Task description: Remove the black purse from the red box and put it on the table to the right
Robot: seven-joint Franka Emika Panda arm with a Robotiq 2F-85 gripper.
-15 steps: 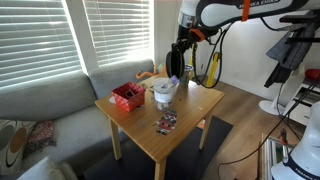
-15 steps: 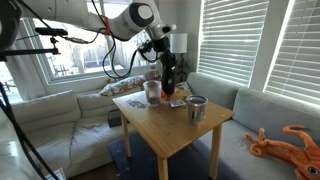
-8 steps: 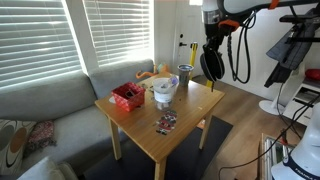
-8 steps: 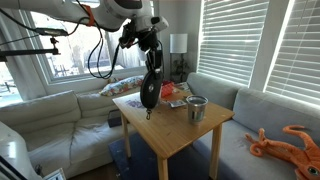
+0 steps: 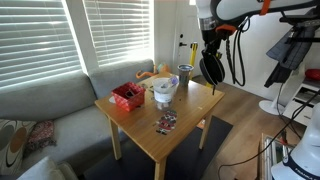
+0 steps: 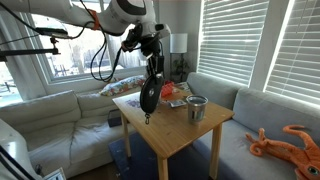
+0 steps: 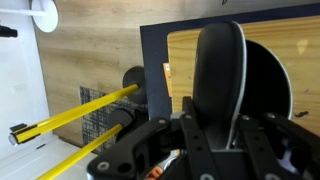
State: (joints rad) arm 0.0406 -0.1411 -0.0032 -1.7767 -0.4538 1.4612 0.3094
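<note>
My gripper (image 5: 210,47) is shut on the black purse (image 5: 212,68), which hangs from it in the air beside the far right corner of the tan table (image 5: 190,118). In an exterior view the gripper (image 6: 152,66) holds the purse (image 6: 148,95) over the table's (image 6: 175,138) near-left edge, its bottom just above the wood. In the wrist view the purse (image 7: 262,85) fills the middle between my fingers (image 7: 215,140). The red box (image 5: 127,96) sits at the table's left corner, with nothing showing above its rim.
A white bowl-like container (image 5: 165,90) and a metal cup (image 5: 185,72) stand mid-table; the cup also shows in an exterior view (image 6: 196,108). A small patterned item (image 5: 166,123) lies near the front edge. A grey couch (image 5: 50,105) borders the table. Yellow-handled tools (image 7: 80,105) stand on the floor.
The gripper has carried the purse from above the middle of the table out to the table's right side. In the last half second it has moved more slowly.
</note>
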